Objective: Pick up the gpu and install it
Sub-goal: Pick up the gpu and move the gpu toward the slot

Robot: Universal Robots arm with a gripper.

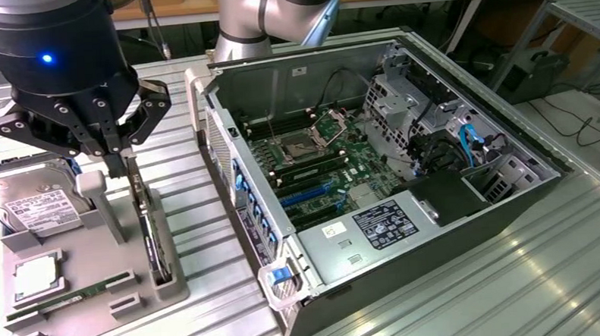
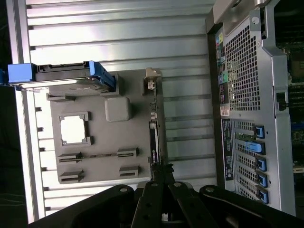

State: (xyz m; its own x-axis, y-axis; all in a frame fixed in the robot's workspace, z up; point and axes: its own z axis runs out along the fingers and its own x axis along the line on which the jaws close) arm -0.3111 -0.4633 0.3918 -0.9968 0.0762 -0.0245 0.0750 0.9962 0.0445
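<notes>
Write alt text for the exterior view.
A robot arm's claw is shut above the gpu, which stands on edge in a grey holder tray beside an open computer case on a metal table.

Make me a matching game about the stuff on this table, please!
1 gpu
2 hard drive
3 computer case
4 end effector

A lies open on its side
B stands on edge in the gray holder
C shut above the gpu
D has a white label

Pairs: 1-B, 2-D, 3-A, 4-C
</notes>
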